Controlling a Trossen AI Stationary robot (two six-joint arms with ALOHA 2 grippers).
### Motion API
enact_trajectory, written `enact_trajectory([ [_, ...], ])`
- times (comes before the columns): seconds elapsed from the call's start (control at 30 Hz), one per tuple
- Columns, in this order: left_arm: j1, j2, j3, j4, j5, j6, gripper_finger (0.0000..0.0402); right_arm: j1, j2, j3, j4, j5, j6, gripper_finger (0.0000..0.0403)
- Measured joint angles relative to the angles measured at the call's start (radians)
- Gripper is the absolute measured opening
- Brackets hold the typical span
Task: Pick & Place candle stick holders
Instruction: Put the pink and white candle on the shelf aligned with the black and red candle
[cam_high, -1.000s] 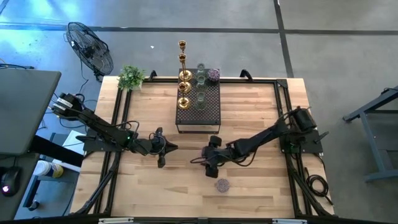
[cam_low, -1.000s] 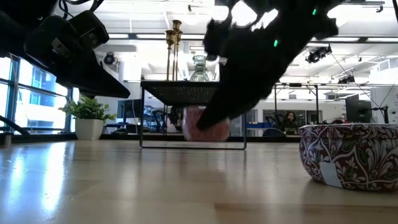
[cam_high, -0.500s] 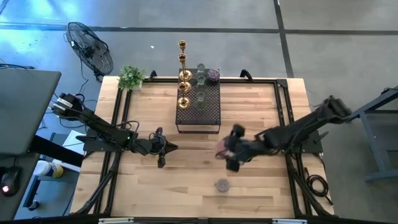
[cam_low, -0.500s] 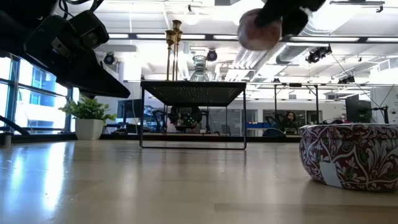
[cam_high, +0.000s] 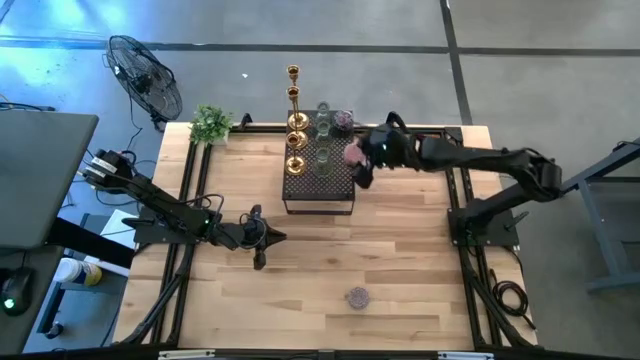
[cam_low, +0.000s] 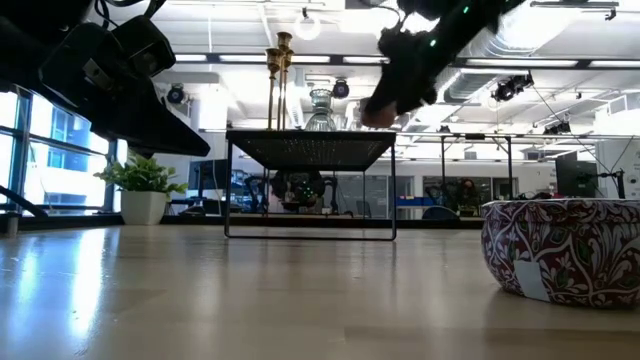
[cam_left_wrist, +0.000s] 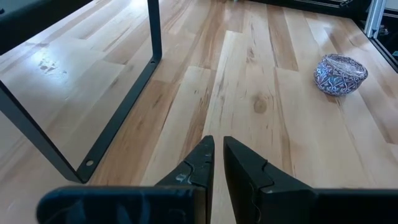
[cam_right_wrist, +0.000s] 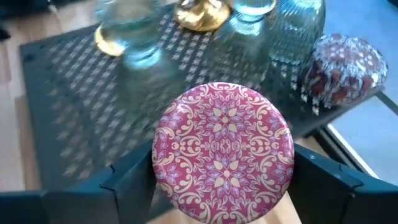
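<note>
pink holder (cam_right_wrist: 222, 151), patterned with a flower medallion, sits clenched between the two fingers of the right pincer (cam_high: 360, 158), held in the air over the right edge of the black perforated stand (cam_high: 318, 176). its round patterned face is turned toward the wrist camera; which way its long axis runs cannot be told.

the surface (cam_high: 400, 260) is pale wood planks with a black frame along its edges. the stand carries gold candlesticks (cam_high: 295, 120), clear glass cups (cam_high: 322, 138) and a dark patterned cup (cam_high: 343, 120). a purple patterned cup (cam_high: 357, 297) sits alone near the front edge. a potted plant (cam_high: 211, 124) stands at the back left corner, a fan (cam_high: 146, 75) on the grey floor beyond.

the left pincer (cam_high: 259, 238) hovers low at left, fingers nearly closed on nothing.
</note>
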Motion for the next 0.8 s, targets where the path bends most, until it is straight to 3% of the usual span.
enact_trajectory([
  [0.37, 0.0, 0.0, 0.0, 0.0, 0.0, 0.0, 0.0033, -0.131, 0.166, 0.088, 0.046, -0.062, -0.088, 0.0287],
  [0.8, 0.0, 0.0, 0.0, 0.0, 0.0, 0.0, 0.0033, -0.155, 0.192, 0.095, 0.082, -0.078, -0.115, 0.0287],
])
